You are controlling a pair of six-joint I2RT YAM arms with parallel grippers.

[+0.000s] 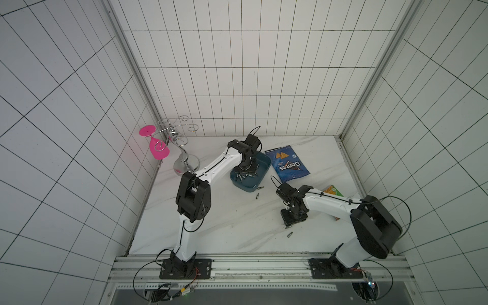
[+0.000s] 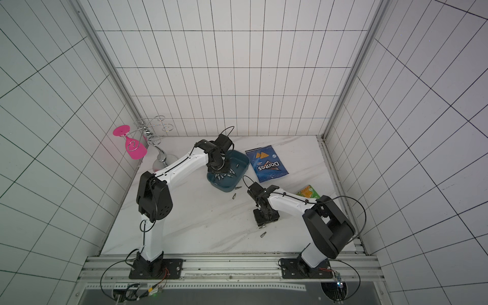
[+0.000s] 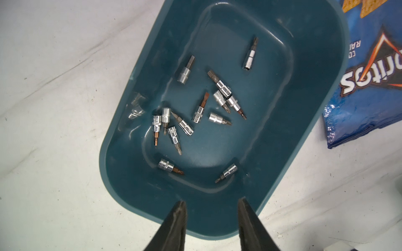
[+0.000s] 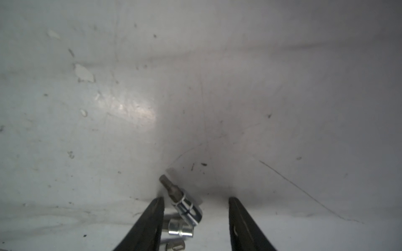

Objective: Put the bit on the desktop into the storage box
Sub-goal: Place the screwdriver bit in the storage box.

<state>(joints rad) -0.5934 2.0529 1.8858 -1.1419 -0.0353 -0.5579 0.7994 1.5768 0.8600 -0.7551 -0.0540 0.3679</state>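
Left gripper [image 3: 211, 204] hung spread and empty over box [image 3: 315, 97], many bits [image 3: 196, 114] inside. Right gripper [image 4: 195, 198] stood spread astride one bit [image 4: 174, 191], not pinching it. That bit lay on desktop [image 4: 195, 87], at box's 5 o'clock seen from above.

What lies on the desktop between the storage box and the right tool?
Two loose bits lie beside the storage box; from there to the right tool the desktop is bare, in both top views.
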